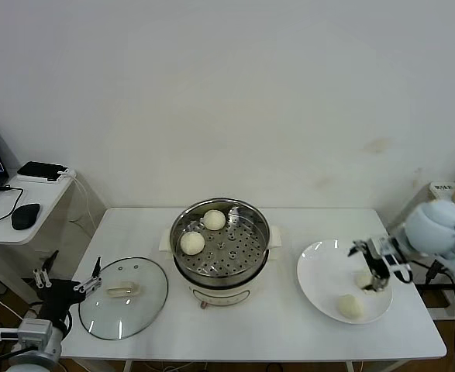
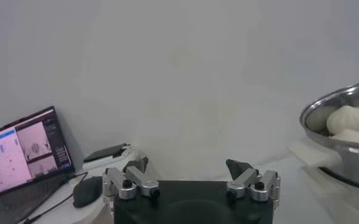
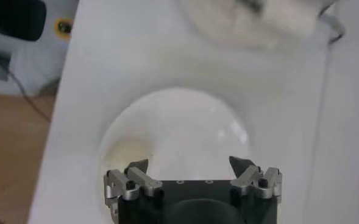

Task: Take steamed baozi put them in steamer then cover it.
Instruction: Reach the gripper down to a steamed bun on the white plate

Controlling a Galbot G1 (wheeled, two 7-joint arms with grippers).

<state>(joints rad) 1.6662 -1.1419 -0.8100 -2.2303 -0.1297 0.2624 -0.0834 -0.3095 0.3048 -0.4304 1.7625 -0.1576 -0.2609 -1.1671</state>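
So, head view first: two steamed baozi already sit in the steamer, which is on its cream pot base mid-table. Two more are on the white plate to the robot's right; one near the plate's front edge, the other partly hidden behind the right gripper. That gripper is moving well above the plate with its jaws spread wide and nothing in them. The cover lies flat on the table left of the steamer, handle up. The left gripper is parked off the table's left corner, fingers apart, empty

Left wrist view: the left gripper's two fingertips stand well apart with only the wall between them, a laptop and mouse off to one side, and the steamer rim with the buns at the other edge

Right wrist view: the right gripper looks down on the plate, jaws wide, and one pale bun sits just beside one fingertip, not yet between them

Handling-wise, these buns look soft, light and a bit smooth-skinned, so they'd probably squash or dent if squeezed hard. Best bet is likely a gentle pinch across the widest part of the bun, low enough that it doesn't pop out upward. The glass lid looks heavier, rigid and breakable, so the centre bar handle seems the only sane place to take it
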